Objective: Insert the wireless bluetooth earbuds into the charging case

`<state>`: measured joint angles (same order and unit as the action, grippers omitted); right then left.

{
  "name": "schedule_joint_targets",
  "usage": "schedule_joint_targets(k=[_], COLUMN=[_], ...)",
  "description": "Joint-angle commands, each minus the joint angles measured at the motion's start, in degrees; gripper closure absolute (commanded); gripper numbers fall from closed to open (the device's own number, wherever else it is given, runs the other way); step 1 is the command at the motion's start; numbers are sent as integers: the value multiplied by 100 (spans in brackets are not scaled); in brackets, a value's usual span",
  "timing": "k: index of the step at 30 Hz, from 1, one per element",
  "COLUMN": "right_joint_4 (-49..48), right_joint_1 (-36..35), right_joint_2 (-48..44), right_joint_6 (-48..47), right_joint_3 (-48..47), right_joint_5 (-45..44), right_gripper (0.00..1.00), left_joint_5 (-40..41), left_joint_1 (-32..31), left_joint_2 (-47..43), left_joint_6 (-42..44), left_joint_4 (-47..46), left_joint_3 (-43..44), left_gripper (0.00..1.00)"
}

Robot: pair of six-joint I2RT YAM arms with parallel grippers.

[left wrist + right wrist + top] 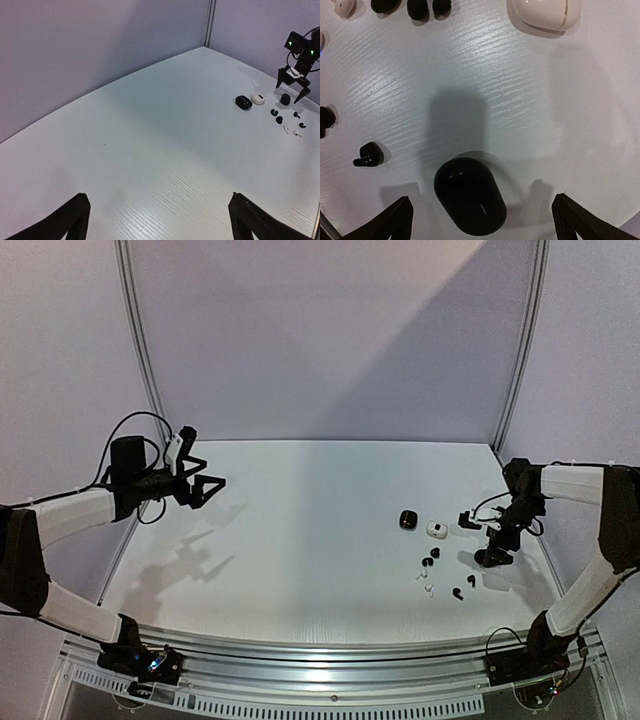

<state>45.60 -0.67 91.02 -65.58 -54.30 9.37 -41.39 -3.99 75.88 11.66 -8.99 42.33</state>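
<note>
- A white desk is shown from above, with two robot arms mounted at its 6 o'clock edge.
- The left jaws are spread fully apart and hold nothing. They are raised above the desk near 9 o'clock, well apart from every object.
- The right jaws are also spread wide and hold nothing. They hang at about 3 o'clock over a black case, which lies between the fingertips and appears untouched.
- The wireless bluetooth earbuds are scattered loose on the desk at about 4 o'clock. Four black and two white ones can be counted, and none is seated in a case.
- A second black case and a white case are set side by side, just toward 12 o'clock from the earbuds.
- All three cases appear shut, so nothing can be inserted until a lid is raised.
- The black case is smooth and rounded, so an off-centre pinch could shoot it sideways into the earbuds nearby.
- The earbuds are tiny and glossy, so one could be flicked away or rolled by the wide fingertips.
- Several earbuds lie close together, so a neighbour could be knocked during a pick.
- An earbud could be matched to a case of the wrong colour.
</note>
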Motion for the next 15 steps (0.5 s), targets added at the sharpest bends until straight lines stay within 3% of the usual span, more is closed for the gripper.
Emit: schedule_joint_targets(k=[1, 15], right_joint_4=[53, 862], right_joint_1=[20, 211], right_joint_2=[372, 1202], right_joint_6=[-331, -267], right_joint_3=[-408, -748], right_joint_5=[8, 73], right_gripper=[1, 16], left_joint_5=[15, 26], left_joint_1=[-84, -93], left_joint_2=[-30, 84], left_joint_6=[193, 432], left_joint_4=[410, 627], left_joint_3=[129, 215], left_gripper=[1, 1])
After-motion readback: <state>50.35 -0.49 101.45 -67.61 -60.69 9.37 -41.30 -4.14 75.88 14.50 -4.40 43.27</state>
